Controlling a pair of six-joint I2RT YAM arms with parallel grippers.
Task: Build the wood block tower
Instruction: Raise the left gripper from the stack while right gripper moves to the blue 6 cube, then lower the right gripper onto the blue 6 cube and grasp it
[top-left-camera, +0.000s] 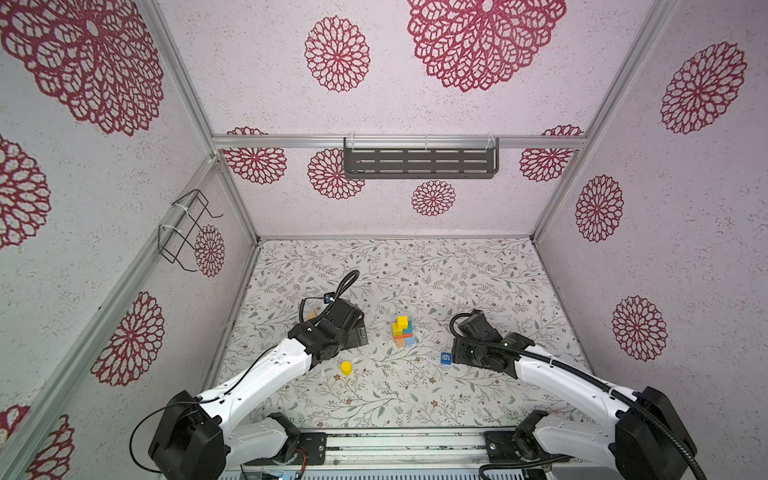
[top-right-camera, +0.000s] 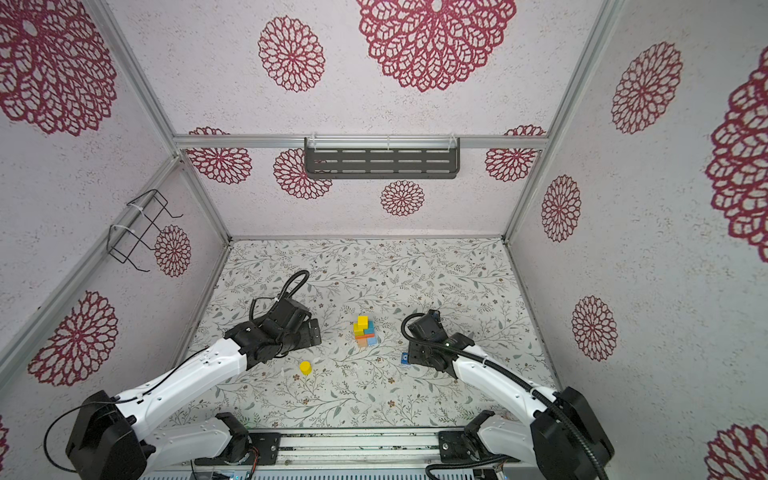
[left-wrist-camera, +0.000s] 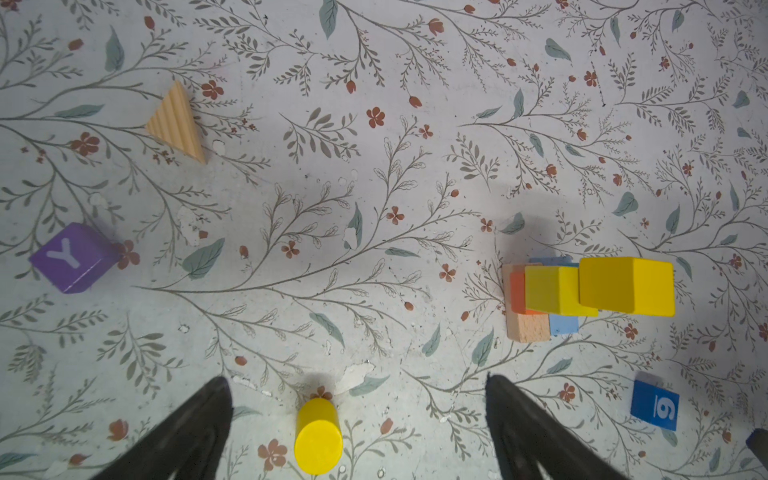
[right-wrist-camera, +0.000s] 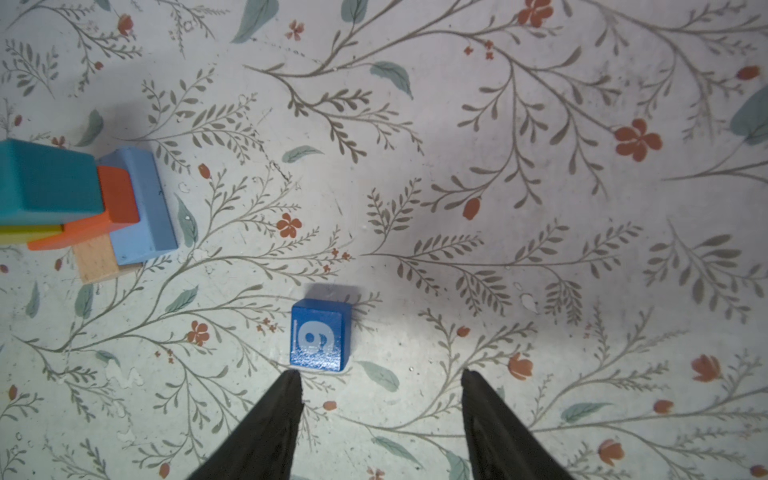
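Left gripper (left-wrist-camera: 359, 380) hangs empty with its jaws spread wide, left of the wood block tower (top-left-camera: 403, 330). The yellow cylinder (left-wrist-camera: 318, 436) stands loose below it. Right gripper (right-wrist-camera: 380, 373), jaws apart and holding nothing, sits right of the tower, with the blue cube (right-wrist-camera: 320, 334) marked 6 just off one fingertip. The tower stands mid-table (top-left-camera: 478, 282), yellow cubes topmost.

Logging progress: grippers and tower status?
Left gripper open, empty; right gripper open, empty. Tower standing, yellow cube on top. Yellow cylinder, blue 6 block loose. Nothing blocking.
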